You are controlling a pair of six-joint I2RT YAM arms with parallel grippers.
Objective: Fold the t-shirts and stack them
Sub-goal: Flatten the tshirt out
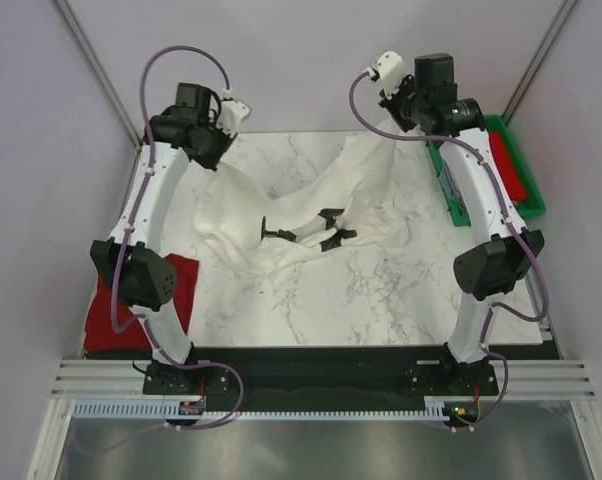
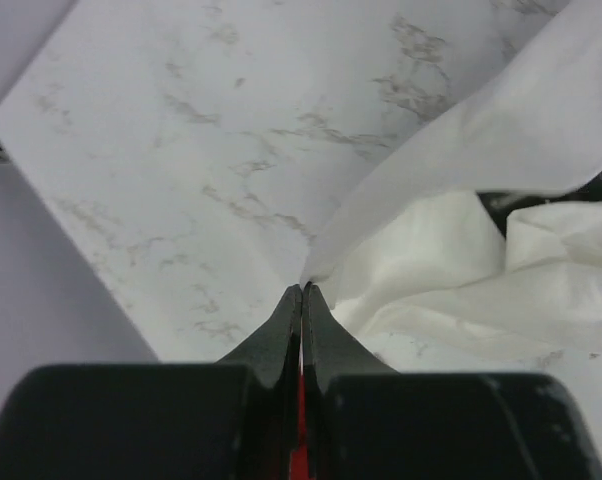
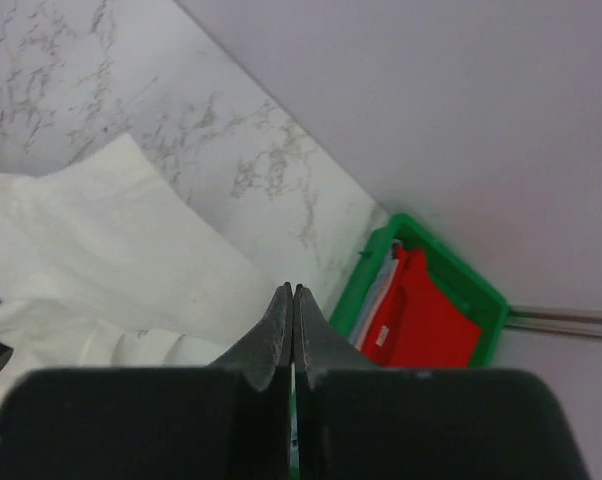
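White t-shirt (image 1: 371, 200) with dark chest print (image 1: 306, 232), rumpled: two points of its far edge are pinched and held up by the left claw (image 2: 303, 290) and right claw (image 3: 290, 290), and the rest sags in folds onto the worktop (image 1: 381, 290). A red t-shirt (image 1: 184, 290) lies flat at the near-left edge. Further red cloth (image 3: 426, 325) lies in the green tray (image 3: 451, 262) at far right.

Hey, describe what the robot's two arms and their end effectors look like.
Both the left arm and right arm have white links with bulky black joint housings, and a purple cable loops along each. A small white camera sits at each wrist. The left end effector and right end effector have slim, black, tapered fingers.
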